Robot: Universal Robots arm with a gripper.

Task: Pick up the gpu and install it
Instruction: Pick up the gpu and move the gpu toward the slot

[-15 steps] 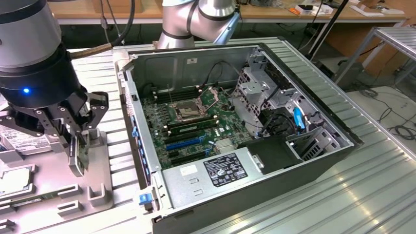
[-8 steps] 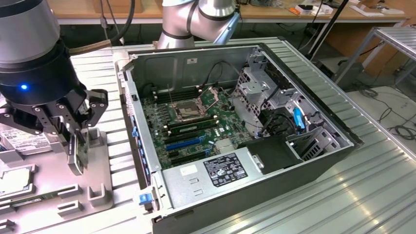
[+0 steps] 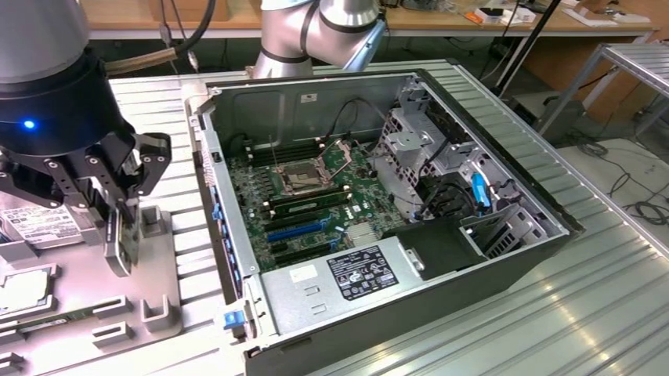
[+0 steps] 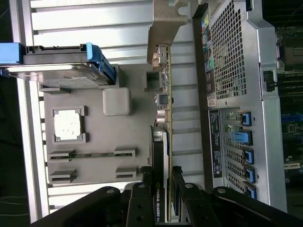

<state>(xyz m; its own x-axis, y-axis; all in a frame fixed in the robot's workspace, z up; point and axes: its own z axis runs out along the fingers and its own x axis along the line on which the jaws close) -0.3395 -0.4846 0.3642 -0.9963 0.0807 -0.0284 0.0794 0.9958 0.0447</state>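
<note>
The gpu [image 4: 164, 94] is a thin dark card seen edge-on, held upright above the grey parts tray [image 4: 94, 94]. A silvery bracket [image 4: 166, 23] caps its far end. My gripper [image 4: 162, 172] has one black finger on each face of the card, shut on its labelled end. In the exterior view, the gripper [image 3: 117, 223] hangs over the tray [image 3: 162, 258] at the exterior view's left, with the gpu [image 3: 119, 247] between its fingers. The open computer case [image 3: 502, 133] lies beside the tray, its motherboard [image 3: 313, 196] and blue expansion slot [image 3: 298, 229] exposed.
On the tray lie a hard drive [image 4: 57, 66] with blue rails, a processor chip [image 4: 68, 125] and a narrow memory stick [image 4: 90, 154]. The case's rear panel [image 4: 232, 94] with blue slot latches stands close to the card. The power supply [image 3: 350, 270] fills the case's near corner.
</note>
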